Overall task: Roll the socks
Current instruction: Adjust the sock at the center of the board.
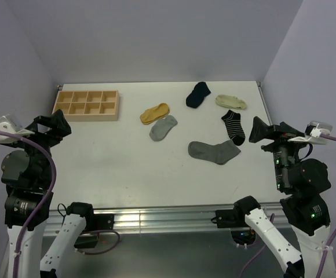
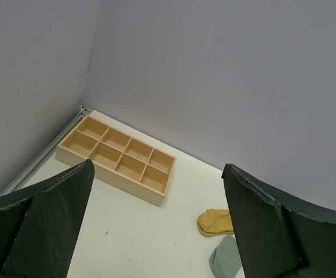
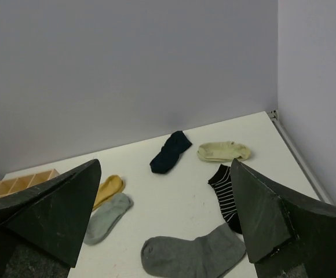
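- Six socks (image 1: 198, 94) are lying flat and unrolled on the white table (image 1: 127, 168), spread from its middle to the right.
- The mustard-yellow sock (image 1: 154, 113) is resting near the middle of the far side, with the light grey sock (image 1: 163, 127) lying just beside it on the near side; the two are looking as if they touch.
- The navy sock (image 1: 198, 94) is sitting farthest back, and the cream sock (image 1: 231, 102) is lying to its right, apart from it.
- The striped sock (image 1: 233, 126) is lying nearer than the cream one, its near end reaching the right end of the dark grey sock (image 1: 214, 152).
- The dark grey sock is stretching sideways, closest of all to the arms.
- A wooden tray (image 1: 87, 104) with eight compartments is sitting at the far left corner, well apart from the socks.
- The left gripper (image 2: 157, 167) is hovering above the table's left edge, jaws spread wide and gripping nothing.
- The right gripper (image 3: 165, 163) is hovering at the right edge, jaws likewise spread wide with nothing between them, pointing toward the socks.
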